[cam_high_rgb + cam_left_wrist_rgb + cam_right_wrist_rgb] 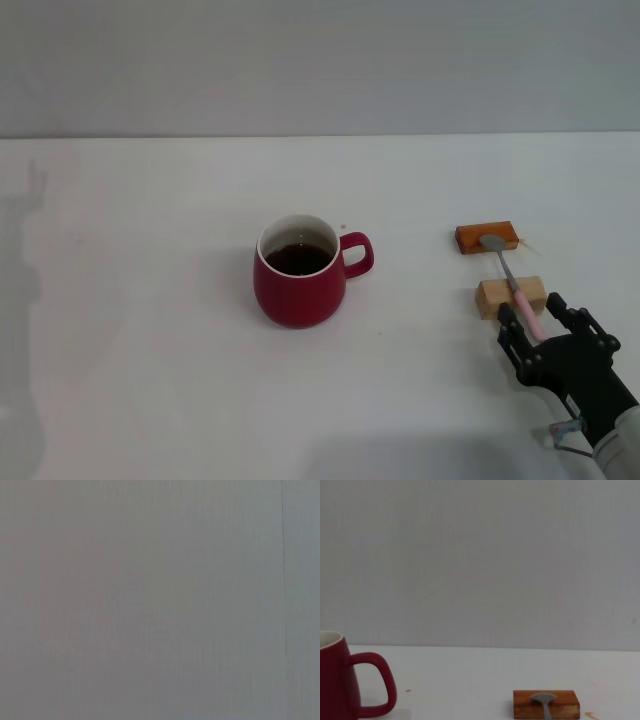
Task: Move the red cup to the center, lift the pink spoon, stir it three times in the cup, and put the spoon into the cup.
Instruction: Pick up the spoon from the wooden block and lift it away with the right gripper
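Partly, right pincer (537, 322) hides pink spoon (512, 281) handle.

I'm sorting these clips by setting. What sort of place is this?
Probably a lab test bench: a bare white table against a blank grey wall, with only the red cup and the pink spoon propped on two wooden blocks.

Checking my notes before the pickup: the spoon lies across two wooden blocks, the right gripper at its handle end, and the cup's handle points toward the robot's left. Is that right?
Not quite. In the head view the cup has its handle pointing toward the robot's right, toward the blocks. The rest holds: the spoon lies across both blocks, and the right gripper is at its handle end.
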{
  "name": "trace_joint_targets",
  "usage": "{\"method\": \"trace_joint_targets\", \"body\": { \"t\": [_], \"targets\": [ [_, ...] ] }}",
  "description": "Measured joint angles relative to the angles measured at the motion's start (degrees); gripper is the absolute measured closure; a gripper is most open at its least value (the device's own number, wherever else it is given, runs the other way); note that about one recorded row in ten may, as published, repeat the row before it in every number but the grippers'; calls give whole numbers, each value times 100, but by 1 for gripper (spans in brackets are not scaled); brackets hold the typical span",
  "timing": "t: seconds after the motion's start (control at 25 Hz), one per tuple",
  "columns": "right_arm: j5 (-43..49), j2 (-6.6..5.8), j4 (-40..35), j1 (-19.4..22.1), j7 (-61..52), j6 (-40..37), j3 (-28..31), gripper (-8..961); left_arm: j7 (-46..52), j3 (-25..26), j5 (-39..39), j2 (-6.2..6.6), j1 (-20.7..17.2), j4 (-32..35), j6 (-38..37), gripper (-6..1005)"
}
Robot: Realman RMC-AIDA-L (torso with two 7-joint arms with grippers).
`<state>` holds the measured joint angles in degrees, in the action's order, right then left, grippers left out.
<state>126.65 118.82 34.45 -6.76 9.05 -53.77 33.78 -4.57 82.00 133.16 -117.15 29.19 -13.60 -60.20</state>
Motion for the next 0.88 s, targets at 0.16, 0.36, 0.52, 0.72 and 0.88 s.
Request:
{"method": "trace_joint_targets", "body": {
  "t": [0.16, 0.36, 0.52, 0.72, 0.88],
  "targets": [
    [0, 0, -1, -1, 1, 0, 0, 362, 0, 0, -8, 0, 1, 5, 0, 162],
    [0, 2, -7, 3, 1, 0, -2, 440, 0, 0, -10, -1, 1, 7, 0, 162],
    [0, 8, -9, 6, 1, 0, -8, 441, 0, 0, -7, -1, 0, 7, 0, 162],
    [0, 16, -10, 22, 1, -1, -21, 442, 0, 0, -2, -1, -12, -2, 0, 161],
    [0, 25, -9, 43, 1, -2, -29, 443, 0, 0, 0, -1, -25, -14, 0, 161]
  ]
}}
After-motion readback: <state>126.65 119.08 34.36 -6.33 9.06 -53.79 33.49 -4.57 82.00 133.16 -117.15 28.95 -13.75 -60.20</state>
